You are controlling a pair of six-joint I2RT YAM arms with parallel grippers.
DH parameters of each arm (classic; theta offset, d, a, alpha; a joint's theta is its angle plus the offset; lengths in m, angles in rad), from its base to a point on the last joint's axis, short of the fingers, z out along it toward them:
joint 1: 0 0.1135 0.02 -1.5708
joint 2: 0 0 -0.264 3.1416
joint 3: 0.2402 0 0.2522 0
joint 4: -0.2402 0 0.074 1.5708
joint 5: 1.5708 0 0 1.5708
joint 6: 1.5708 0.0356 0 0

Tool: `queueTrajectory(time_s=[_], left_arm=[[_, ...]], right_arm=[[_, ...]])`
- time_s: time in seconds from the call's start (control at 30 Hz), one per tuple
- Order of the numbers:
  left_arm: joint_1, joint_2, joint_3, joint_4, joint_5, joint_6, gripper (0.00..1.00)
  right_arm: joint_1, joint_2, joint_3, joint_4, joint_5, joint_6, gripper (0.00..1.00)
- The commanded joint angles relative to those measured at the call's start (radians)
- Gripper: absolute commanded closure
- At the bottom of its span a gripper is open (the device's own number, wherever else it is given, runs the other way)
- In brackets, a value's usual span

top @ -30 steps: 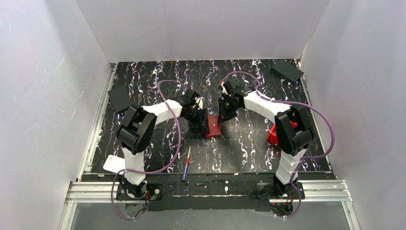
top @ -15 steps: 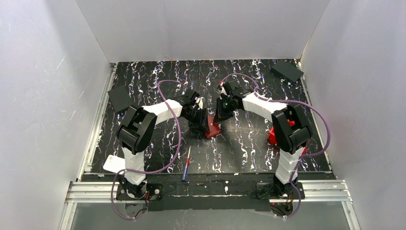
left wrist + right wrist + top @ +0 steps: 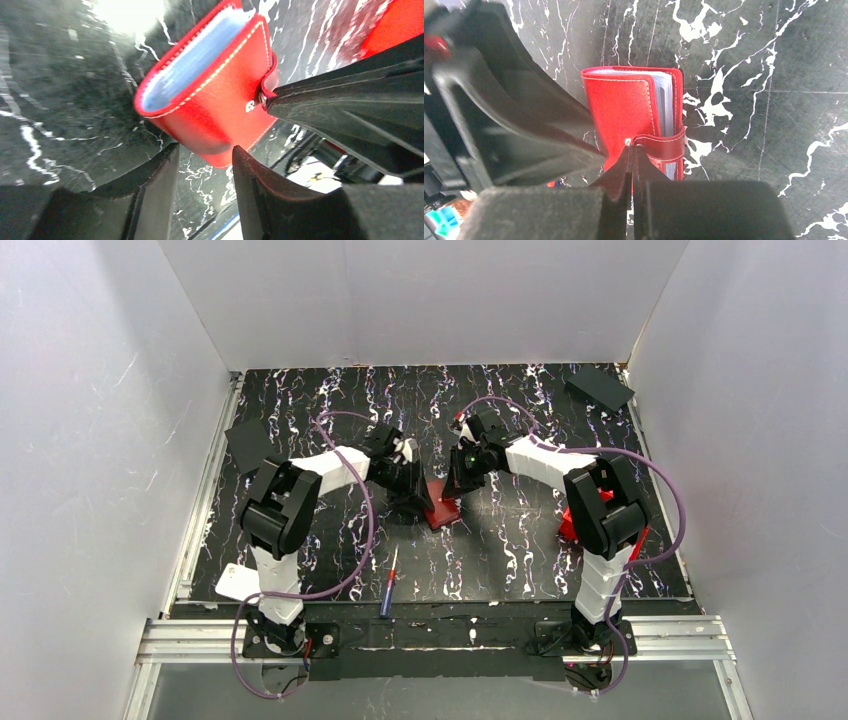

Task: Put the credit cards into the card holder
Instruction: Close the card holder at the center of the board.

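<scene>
Near done, I'd say: left fingers (image 3: 150,200) closing at the folded card holder (image 3: 626,117); right fingers (image 3: 620,172) closed, pressing its snap strap (image 3: 669,146).

The left arm (image 3: 335,468) and right arm (image 3: 540,458) have white shells, black joints and looping purple cables (image 3: 371,530).

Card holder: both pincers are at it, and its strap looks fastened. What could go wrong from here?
1. The left pincer is still open at one lower corner of the card holder. A pull at the strap may twist the holder or drag it away.
2. The right pincer is shut, with its tips at the snap. On such a thin strap they may slip off and leave it fastened.
</scene>
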Motion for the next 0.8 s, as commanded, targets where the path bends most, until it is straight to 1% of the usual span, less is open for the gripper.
queueTrajectory(time_s=[0.0,0.07,0.13,0.23,0.27,0.37,0.43,0.53,0.63,0.77], left_arm=[[0.084,-0.083,-0.010,0.126,0.161,-0.098,0.62],[0.098,-0.071,0.000,0.193,0.200,-0.152,0.72],[0.099,-0.018,0.044,0.207,0.226,-0.172,0.80],[0.088,0.033,0.055,0.284,0.261,-0.231,0.88],[0.084,0.041,0.054,0.288,0.264,-0.242,0.90],[0.073,0.045,0.037,0.331,0.259,-0.245,0.92],[0.071,0.055,0.035,0.334,0.247,-0.240,0.92],[0.071,0.094,0.041,0.321,0.229,-0.226,0.97],[0.071,0.112,0.008,0.305,0.163,-0.195,1.00],[0.071,0.140,-0.028,0.268,0.091,-0.169,1.00]], right_arm=[[0.007,0.017,-0.011,-0.012,-0.016,-0.020,0.99],[0.007,0.017,-0.011,-0.012,-0.014,-0.020,0.99],[0.007,0.017,-0.010,-0.011,-0.016,-0.020,0.99],[0.007,0.017,-0.008,-0.008,-0.023,-0.016,0.99],[0.007,0.016,-0.007,-0.009,-0.022,-0.016,0.99],[0.007,0.017,-0.002,-0.012,-0.024,-0.017,0.99],[0.007,0.017,-0.002,-0.010,-0.029,-0.017,0.99],[0.007,0.014,-0.008,0.000,-0.037,-0.014,0.99],[0.007,0.004,-0.009,0.009,-0.043,-0.015,0.99],[0.007,-0.010,-0.015,0.036,-0.065,-0.010,0.99]])
